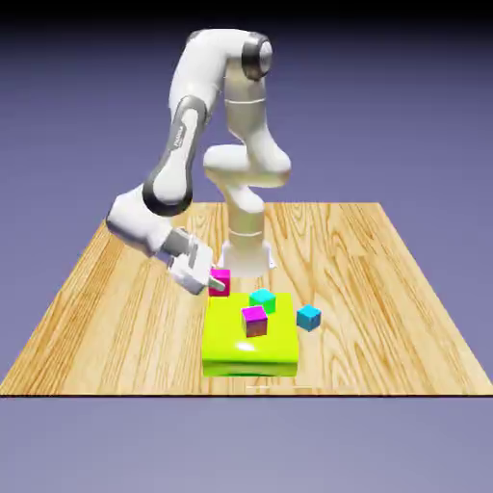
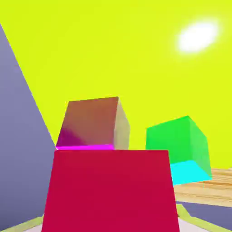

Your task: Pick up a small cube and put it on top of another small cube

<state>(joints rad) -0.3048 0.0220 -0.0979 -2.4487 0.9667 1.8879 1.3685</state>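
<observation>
The fingers (image 1: 218, 284) are closed on the pink-magenta cube (image 1: 220, 280), at the far left of the lime-green slab (image 1: 251, 349). In the exterior view one fingertip crosses its face, and the hand covers part of its left side. Whether its underside touches anything is hard to make out. In the hand view it looks deep red, runs off the bottom edge, hides most of both fingertips and overlaps the lower parts of the two cubes beyond.

One robot arm (image 1: 183, 144) and one slab show. Four cubes can be counted: the gripped one; the violet-topped cube (image 1: 254, 322) and the turquoise cube (image 1: 263, 300), both on the slab, the turquoise one farther back and partly hidden behind the other; and the blue cube (image 1: 308, 318), on the wooden worktop (image 1: 385, 337) just right of the slab. The hand view does not show the blue one.
</observation>
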